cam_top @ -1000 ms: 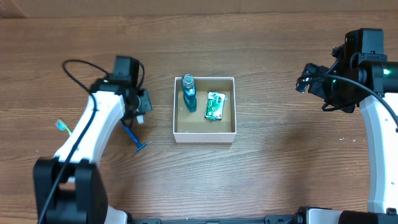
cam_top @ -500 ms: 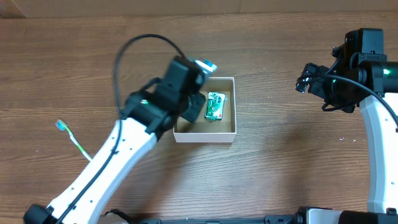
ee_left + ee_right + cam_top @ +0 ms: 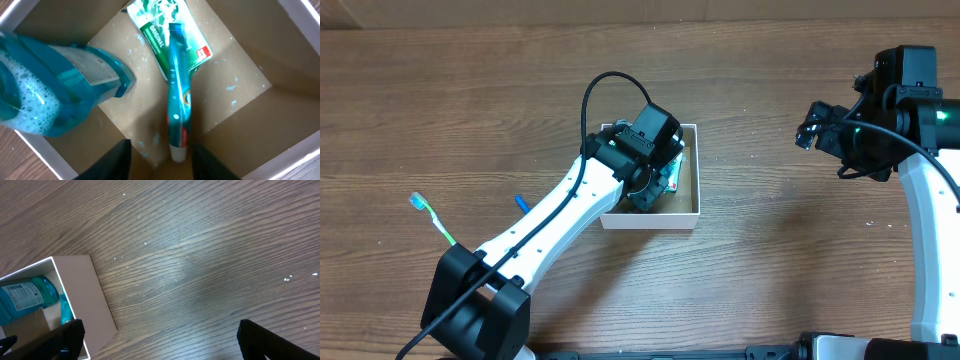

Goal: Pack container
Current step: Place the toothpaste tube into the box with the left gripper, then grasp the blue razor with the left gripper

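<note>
Placing an item appears to be the step in hand. The left gripper hangs inside the container, which sits at the middle of the tabletop. Its jaws stand apart on either side of the white cap end of a slim teal tube, with no visible contact. The tube lies across a green packet and the cardboard floor, and a blue bottle lies just beside it. The right gripper hovers over bare wood to the right of the container, jaws wide apart and empty. The likely next move is to raise the left gripper straight up until the jaws clear the thin white walls, then travel left to the small blue item, short of the green toothbrush, which lies well apart from the container. The small blue item lies between the two, partly hidden by the arm, and its identity cannot be told. Open room is ample on the left and near sides. Inside the container, the bottle and the walls leave little lateral margin.
</note>
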